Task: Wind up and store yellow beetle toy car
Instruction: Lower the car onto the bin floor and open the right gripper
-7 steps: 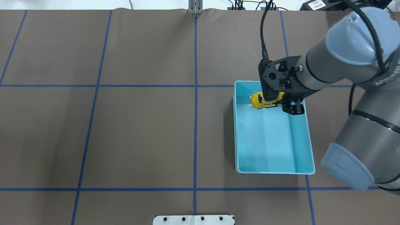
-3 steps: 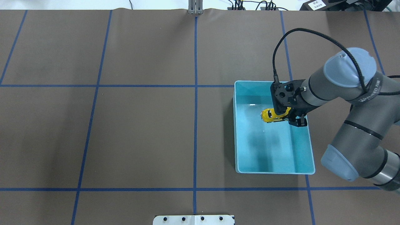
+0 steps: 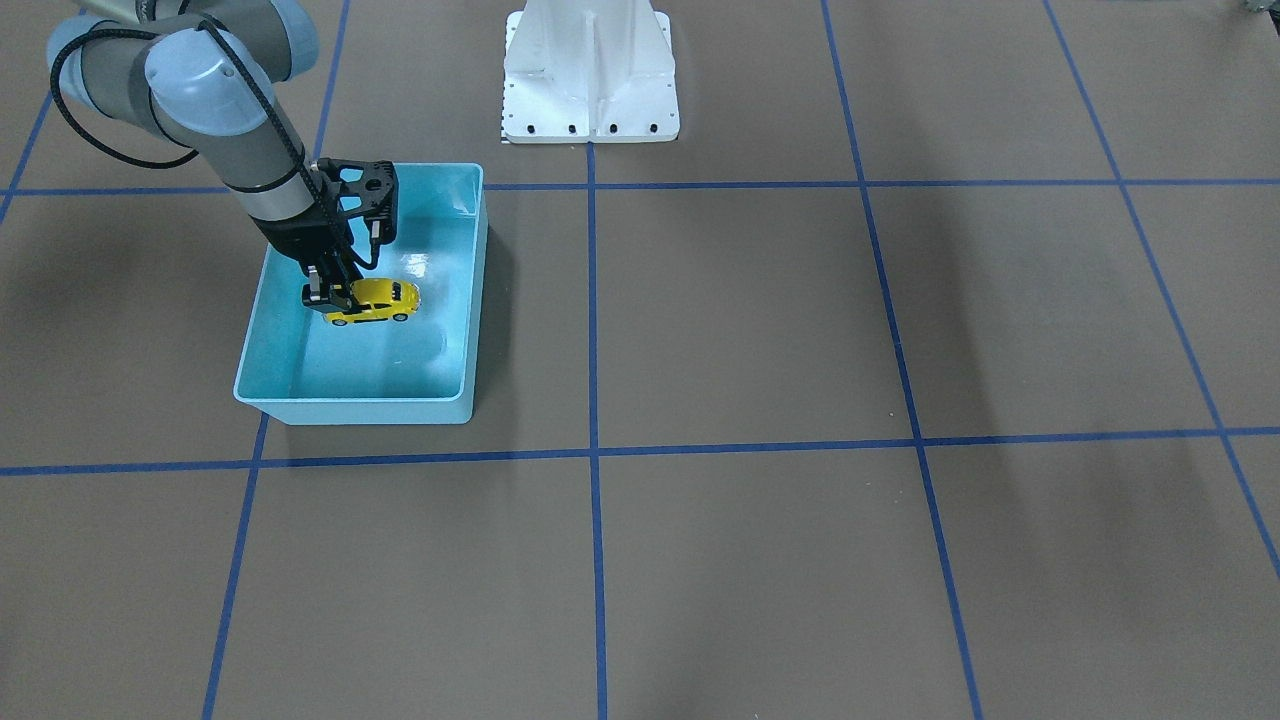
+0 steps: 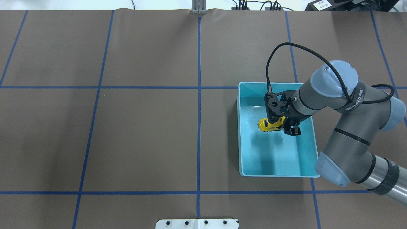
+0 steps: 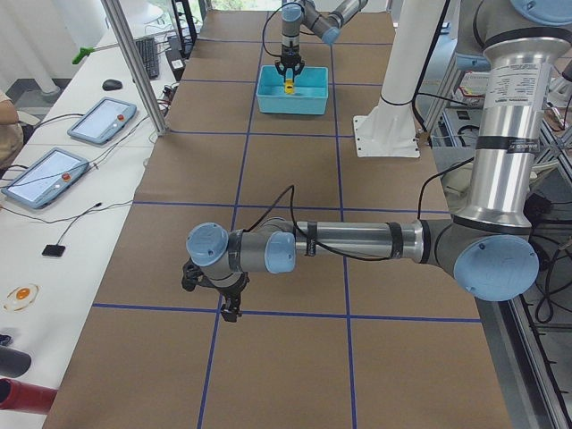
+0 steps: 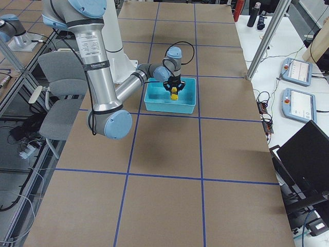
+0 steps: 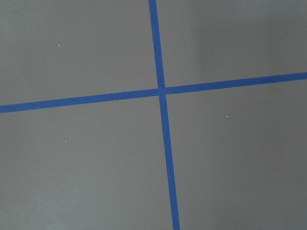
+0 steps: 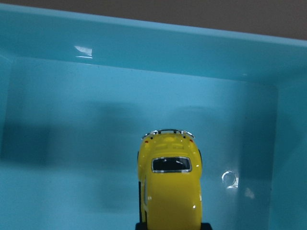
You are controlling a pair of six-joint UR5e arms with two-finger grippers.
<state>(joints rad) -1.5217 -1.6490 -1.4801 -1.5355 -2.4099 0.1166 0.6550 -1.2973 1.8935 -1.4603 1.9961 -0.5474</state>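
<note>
The yellow beetle toy car (image 4: 268,124) is inside the light-blue bin (image 4: 242,143), close to its floor. My right gripper (image 4: 282,126) is shut on the car's front end and reaches down into the bin from above. The front view shows the car (image 3: 380,298) level, sticking out of the gripper (image 3: 328,299) toward the bin's (image 3: 350,409) middle. The right wrist view shows the car's roof (image 8: 170,191) over the bin floor (image 8: 72,167). My left gripper (image 5: 223,302) shows only in the left side view, well above the bare table. I cannot tell whether it is open or shut.
The brown table mat carries a blue tape grid (image 4: 199,95). The white arm mount (image 3: 590,75) stands at the robot's side of the table. The left wrist view shows only a tape crossing (image 7: 161,91). Tablets (image 5: 100,120) lie on a side bench.
My right gripper has carried the car almost straight down into the bin. The grip stayed shut.
</note>
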